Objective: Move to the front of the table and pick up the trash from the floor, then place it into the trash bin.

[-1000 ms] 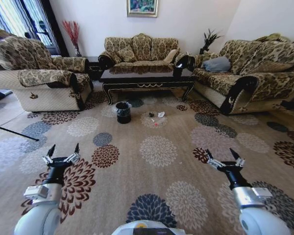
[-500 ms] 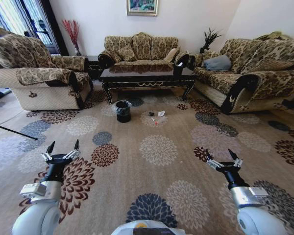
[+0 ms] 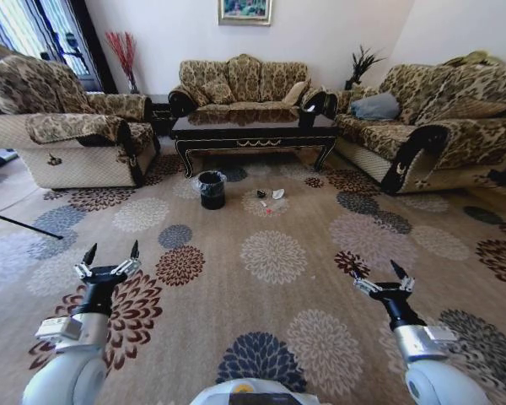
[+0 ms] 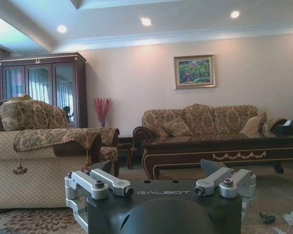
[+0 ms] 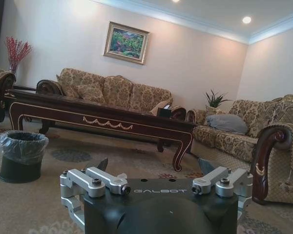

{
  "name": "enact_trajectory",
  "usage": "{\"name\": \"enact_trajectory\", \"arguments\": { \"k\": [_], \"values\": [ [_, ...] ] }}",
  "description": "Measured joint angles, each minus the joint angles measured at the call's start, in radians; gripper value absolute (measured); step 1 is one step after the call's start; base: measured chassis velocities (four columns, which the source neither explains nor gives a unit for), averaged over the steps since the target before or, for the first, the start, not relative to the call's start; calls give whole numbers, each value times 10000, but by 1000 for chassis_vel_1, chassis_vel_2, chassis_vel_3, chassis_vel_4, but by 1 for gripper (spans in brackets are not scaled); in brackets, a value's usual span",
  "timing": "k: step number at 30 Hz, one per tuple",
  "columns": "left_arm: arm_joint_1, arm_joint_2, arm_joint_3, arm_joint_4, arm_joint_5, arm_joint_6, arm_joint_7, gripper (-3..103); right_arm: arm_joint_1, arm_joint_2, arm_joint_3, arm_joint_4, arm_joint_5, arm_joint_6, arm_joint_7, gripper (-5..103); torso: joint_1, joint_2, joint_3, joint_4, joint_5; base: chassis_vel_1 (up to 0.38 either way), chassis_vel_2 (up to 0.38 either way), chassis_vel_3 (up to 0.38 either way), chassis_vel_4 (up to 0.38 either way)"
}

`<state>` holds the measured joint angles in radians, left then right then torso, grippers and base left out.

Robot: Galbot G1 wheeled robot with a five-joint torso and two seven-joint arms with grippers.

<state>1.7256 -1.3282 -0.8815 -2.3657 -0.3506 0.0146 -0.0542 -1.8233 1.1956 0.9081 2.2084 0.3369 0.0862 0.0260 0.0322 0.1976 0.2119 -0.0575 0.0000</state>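
Both pincers hang low over the carpet at the near edge of the head view, well short of the desk. On the robot's left, the left pincer (image 3: 110, 253) has its two dark fingers spread wide and holds nothing; it hovers above a brown flower medallion. On the right, the right pincer (image 3: 379, 271) is spread the same way and is also empty, beside another dark medallion.

Ahead, the floor (image 3: 270, 312) is a beige carpet with round flower patterns in brown, blue-grey and cream. The desk (image 3: 253, 131) is long, low and glossy dark, with gold scroll trim on its front and curved legs; it stands in front of the middle sofa (image 3: 240, 84), between an armchair (image 3: 67, 139) on the left and another sofa (image 3: 430, 126) on the right.

The trash bin (image 3: 211, 190), small, round and black with a clear bag liner, stands on the carpet in front of the desk's left half. The trash (image 3: 270, 197) lies just to its right, near but apart from it: a small dark piece, a white crumpled scrap beside it, and a tiny red bit a little closer to the robot. The left wrist view shows the dark piece and white scrap on the carpet below the desk's front edge.
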Motion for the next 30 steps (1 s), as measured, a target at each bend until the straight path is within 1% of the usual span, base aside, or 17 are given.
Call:
{"name": "enact_trajectory", "arguments": {
  "k": [6, 8, 9, 12, 19, 22, 23, 27, 29, 30],
  "values": [
    [108, -48, 81, -20, 147, -12, 1, 100, 28, 30, -13, 3, -8, 20, -4, 100, -59, -223, -163, 0, 0, 0, 0, 0, 0],
    [145, -88, 105, -43, 183, -17, 1, 100, 42, 57, -38, 3, -12, 27, -6, 100, -84, -336, -253, 0, 0, 0, 0, 0, 0],
    [145, -88, 105, -43, 183, -17, 1, 100, 42, 57, -38, 3, -12, 27, -6, 100, -84, -336, -253, 0, 0, 0, 0, 0, 0],
    [173, -93, 103, -53, 206, -19, 1, 100, 72, 61, -56, -16, -16, 37, -6, 100, -123, -494, -368, 0, 0, 0, 0, 0, 0],
    [219, -136, 99, -60, 244, -23, 3, 100, 123, 48, -69, -47, -16, 60, -8, 100, -191, -733, -540, 0, 0, 0, 0, 0, 0],
    [236, -148, 99, -62, 254, -27, 4, 100, 146, 43, -74, -73, -23, 93, -56, 100, -221, -891, -667, 0, 0, 0, 0, 0, 0],
    [236, -148, 99, -62, 254, -27, 4, 100, 146, 43, -74, -73, -23, 93, -56, 100, -221, -891, -667, 0, 0, 0, 0, 0, 0],
    [251, -157, 99, -75, 256, -28, 6, 100, 150, 38, -37, -93, -6, 225, -202, 100, -255, -1075, -817, -1, 0, 0, 0, 0, 0],
    [257, -162, 101, -80, 263, -28, 7, 100, 129, 53, -24, -91, 94, 430, -361, 100, -264, -1162, -898, 0, 0, 0, 0, 0, 0],
    [257, -162, 101, -80, 263, -28, 7, 100, 129, 53, -24, -91, 94, 430, -361, 100, -264, -1162, -898, 0, 0, 0, 0, 0, 0]
  ]
}}
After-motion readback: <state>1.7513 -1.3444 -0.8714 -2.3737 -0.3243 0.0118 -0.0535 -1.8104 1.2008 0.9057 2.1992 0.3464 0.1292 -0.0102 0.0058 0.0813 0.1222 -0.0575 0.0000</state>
